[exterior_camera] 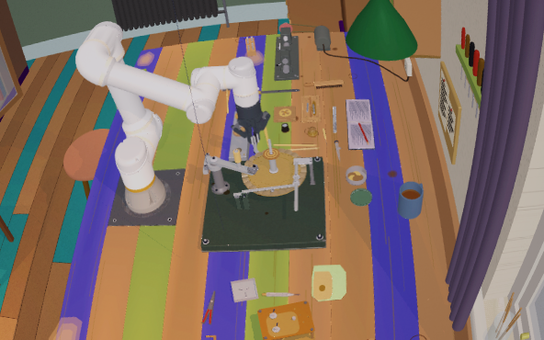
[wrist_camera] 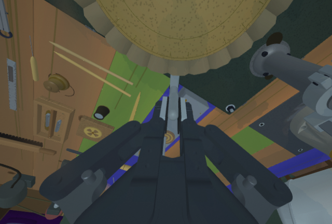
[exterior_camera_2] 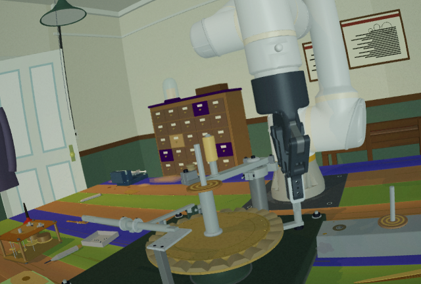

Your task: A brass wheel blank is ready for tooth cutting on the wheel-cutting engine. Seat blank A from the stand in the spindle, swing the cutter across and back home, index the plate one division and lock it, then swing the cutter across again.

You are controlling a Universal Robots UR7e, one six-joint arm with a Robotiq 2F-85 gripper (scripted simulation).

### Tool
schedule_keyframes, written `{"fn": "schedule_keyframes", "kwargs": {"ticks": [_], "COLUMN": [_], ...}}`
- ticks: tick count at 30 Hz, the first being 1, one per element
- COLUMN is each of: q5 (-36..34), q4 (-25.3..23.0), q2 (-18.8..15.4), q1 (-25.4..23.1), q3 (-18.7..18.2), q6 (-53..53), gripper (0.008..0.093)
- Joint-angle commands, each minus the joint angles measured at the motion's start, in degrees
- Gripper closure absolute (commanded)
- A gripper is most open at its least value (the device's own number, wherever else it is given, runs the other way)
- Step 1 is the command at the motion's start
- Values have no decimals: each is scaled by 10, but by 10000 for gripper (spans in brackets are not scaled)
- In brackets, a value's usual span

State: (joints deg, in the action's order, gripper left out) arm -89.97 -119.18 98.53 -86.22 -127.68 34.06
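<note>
A thin grey upright peg (wrist_camera: 173, 93) stands at the rim of the notched brass index plate (exterior_camera_2: 217, 240), and I hold it in my closed gripper (exterior_camera_2: 296, 196) (wrist_camera: 173, 113) (exterior_camera: 253, 138). The brass wheel blank (exterior_camera_2: 204, 186) sits up on the grey spindle (exterior_camera_2: 208, 202) at the plate's centre. The cutter arm (exterior_camera_2: 234, 169) with its yellow handle (exterior_camera_2: 209, 149) reaches toward the blank from its post (exterior_camera_2: 259, 189). A second ringed blank (exterior_camera_2: 392, 220) sits on a peg of the grey stand (exterior_camera_2: 369, 236) to the right.
The dark green base slab (exterior_camera: 263, 216) carries the engine. A grey lever bar (exterior_camera_2: 129, 224) sticks out to the left of the plate. A blue mug (exterior_camera: 410, 198), small dishes (exterior_camera: 356, 174), a notebook (exterior_camera: 360, 123) and wooden sticks (wrist_camera: 91, 69) lie on the bench beside it.
</note>
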Motion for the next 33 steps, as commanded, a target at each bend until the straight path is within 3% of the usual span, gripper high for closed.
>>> {"fn": "schedule_keyframes", "kwargs": {"ticks": [1, 33], "q5": [0, 0], "q4": [0, 3], "q2": [1, 17], "q1": [0, 10], "q3": [0, -13], "q6": [3, 59], "gripper": [934, 934]}}
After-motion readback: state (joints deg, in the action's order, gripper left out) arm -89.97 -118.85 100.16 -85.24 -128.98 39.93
